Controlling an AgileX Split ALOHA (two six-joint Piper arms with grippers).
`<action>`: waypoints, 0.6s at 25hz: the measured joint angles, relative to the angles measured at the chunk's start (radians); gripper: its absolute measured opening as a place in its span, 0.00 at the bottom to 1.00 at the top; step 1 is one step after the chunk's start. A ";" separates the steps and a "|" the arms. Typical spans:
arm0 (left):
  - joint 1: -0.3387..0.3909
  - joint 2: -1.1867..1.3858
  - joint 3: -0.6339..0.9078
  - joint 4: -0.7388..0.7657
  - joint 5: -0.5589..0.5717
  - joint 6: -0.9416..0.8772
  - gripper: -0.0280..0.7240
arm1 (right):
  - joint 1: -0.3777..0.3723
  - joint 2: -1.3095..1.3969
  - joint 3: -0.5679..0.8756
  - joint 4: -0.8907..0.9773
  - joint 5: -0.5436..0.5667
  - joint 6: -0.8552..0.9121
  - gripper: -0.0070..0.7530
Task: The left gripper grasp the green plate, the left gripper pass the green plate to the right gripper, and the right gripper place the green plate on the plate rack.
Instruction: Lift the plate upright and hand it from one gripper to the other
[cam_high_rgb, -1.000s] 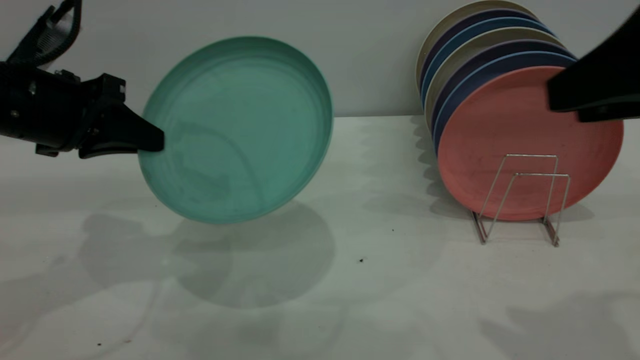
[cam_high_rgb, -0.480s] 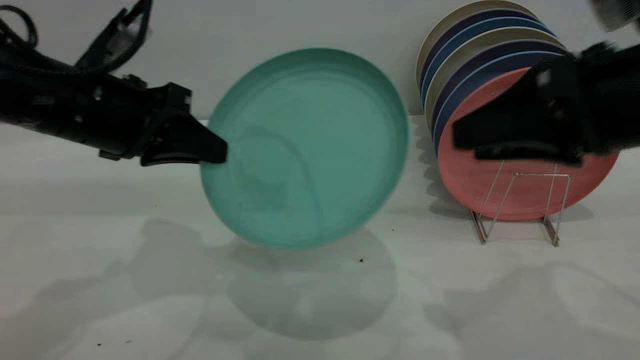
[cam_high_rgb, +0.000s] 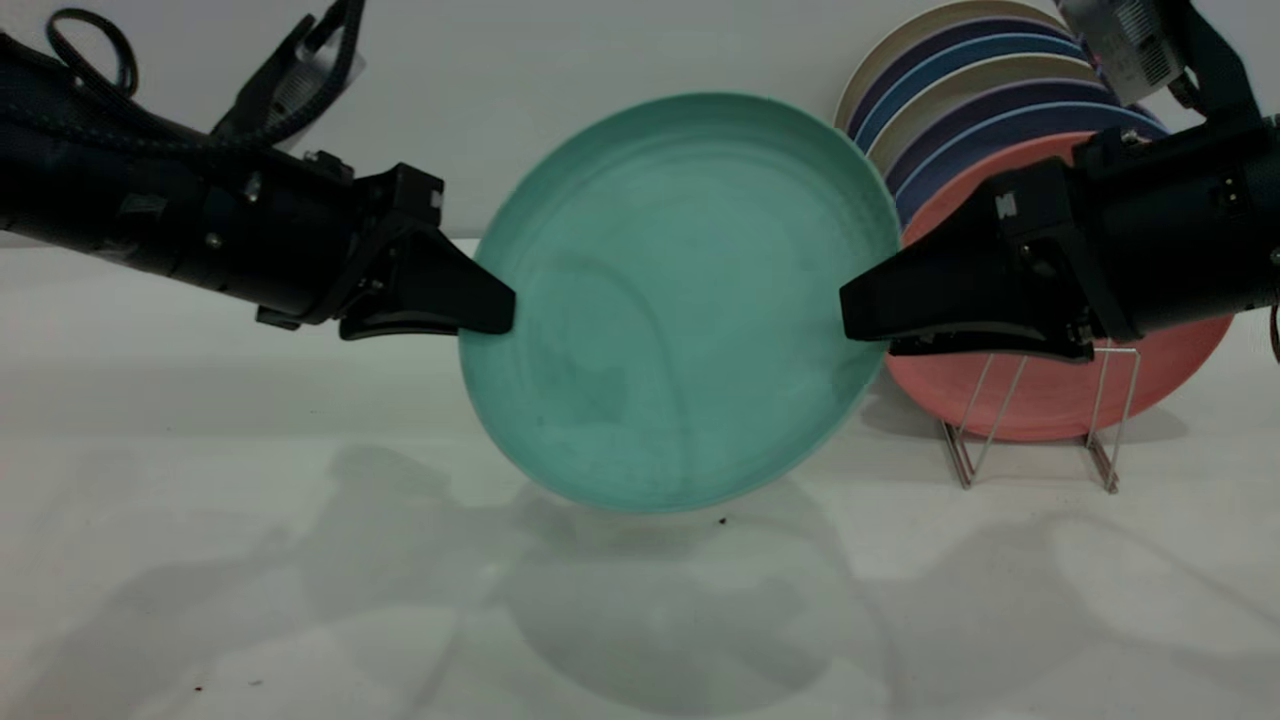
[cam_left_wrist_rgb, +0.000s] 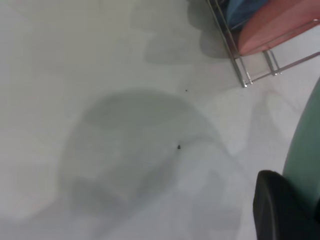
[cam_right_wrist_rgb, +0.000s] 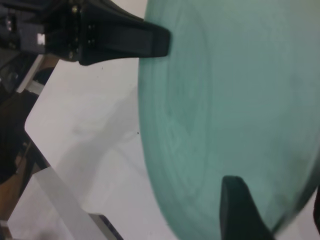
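The green plate (cam_high_rgb: 680, 300) hangs tilted on edge above the table, between the two arms. My left gripper (cam_high_rgb: 495, 305) is shut on its left rim; in the left wrist view one finger (cam_left_wrist_rgb: 280, 210) lies against the plate (cam_left_wrist_rgb: 305, 145). My right gripper (cam_high_rgb: 850, 310) is open and straddles the plate's right rim. In the right wrist view one finger (cam_right_wrist_rgb: 240, 210) lies over the plate's face (cam_right_wrist_rgb: 240, 100), and the left gripper (cam_right_wrist_rgb: 160, 40) shows at the far rim. The plate rack (cam_high_rgb: 1040, 400) stands at the right, behind the right gripper.
A salmon-pink plate (cam_high_rgb: 1050, 390) stands in the rack's front, with several blue and beige plates (cam_high_rgb: 960, 90) stacked upright behind it. Two wire loops at the rack's front hold nothing. The rack (cam_left_wrist_rgb: 240, 60) and pink plate (cam_left_wrist_rgb: 280, 25) also show in the left wrist view.
My left gripper has carried the green plate rightward to the middle. My right gripper has swung in from the right and come down to the plate's right rim.
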 joint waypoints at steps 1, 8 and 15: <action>-0.008 0.000 0.000 -0.002 0.004 -0.001 0.06 | 0.000 0.000 0.000 0.000 0.000 0.000 0.51; -0.069 0.000 0.000 -0.003 0.016 -0.019 0.06 | 0.000 0.000 0.000 0.000 -0.046 0.000 0.51; -0.076 0.000 0.000 -0.003 0.017 -0.022 0.06 | 0.000 0.000 0.000 0.001 -0.064 0.000 0.31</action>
